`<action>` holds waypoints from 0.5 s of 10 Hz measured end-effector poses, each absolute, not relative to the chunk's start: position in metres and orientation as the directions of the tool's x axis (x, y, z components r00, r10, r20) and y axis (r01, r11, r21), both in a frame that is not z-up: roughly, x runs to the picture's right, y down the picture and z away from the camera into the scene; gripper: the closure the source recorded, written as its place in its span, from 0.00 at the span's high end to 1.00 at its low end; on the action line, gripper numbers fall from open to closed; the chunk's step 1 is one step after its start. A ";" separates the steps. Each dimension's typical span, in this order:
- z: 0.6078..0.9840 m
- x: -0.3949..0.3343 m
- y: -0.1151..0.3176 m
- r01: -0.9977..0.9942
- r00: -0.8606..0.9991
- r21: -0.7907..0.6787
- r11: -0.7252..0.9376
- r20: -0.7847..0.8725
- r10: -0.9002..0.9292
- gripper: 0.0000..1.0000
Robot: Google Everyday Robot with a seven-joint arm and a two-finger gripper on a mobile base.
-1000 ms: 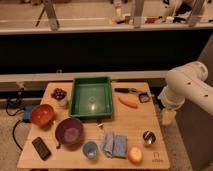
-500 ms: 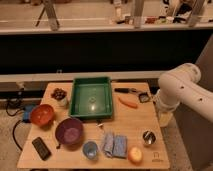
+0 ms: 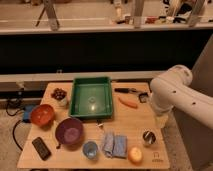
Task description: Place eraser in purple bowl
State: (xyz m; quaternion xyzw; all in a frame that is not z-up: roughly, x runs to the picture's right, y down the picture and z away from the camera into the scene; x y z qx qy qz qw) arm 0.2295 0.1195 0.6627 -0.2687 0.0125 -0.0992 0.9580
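The eraser [image 3: 41,148], a flat black block, lies at the table's front left corner. The purple bowl [image 3: 69,131] stands just right of it and a little further back, and looks empty. My white arm [image 3: 172,92] reaches in from the right. The gripper [image 3: 161,120] hangs below it at the table's right edge, far from the eraser and the bowl, with nothing seen in it.
On the wooden table [image 3: 135,122] are an orange bowl [image 3: 42,114], a green tray [image 3: 91,96], a small blue cup [image 3: 90,149], a folded blue-grey cloth [image 3: 114,145], a metal cup [image 3: 148,137], a yellow-orange fruit [image 3: 135,155], a carrot [image 3: 129,103], a black-handled tool [image 3: 125,90] and a dish of grapes [image 3: 59,94].
My arm has swung left, closer to the table's right edge. The objects on the table have not moved.
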 end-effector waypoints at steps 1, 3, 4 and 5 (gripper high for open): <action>0.661 0.225 0.121 0.207 0.975 -0.515 0.832 0.037 -0.220 0.80; 0.656 0.211 0.124 0.265 0.961 -0.508 0.820 0.064 -0.270 0.80; 0.654 0.203 0.126 0.288 0.954 -0.503 0.815 0.076 -0.290 0.80; 0.653 0.197 0.127 0.311 0.947 -0.498 0.809 0.088 -0.310 0.80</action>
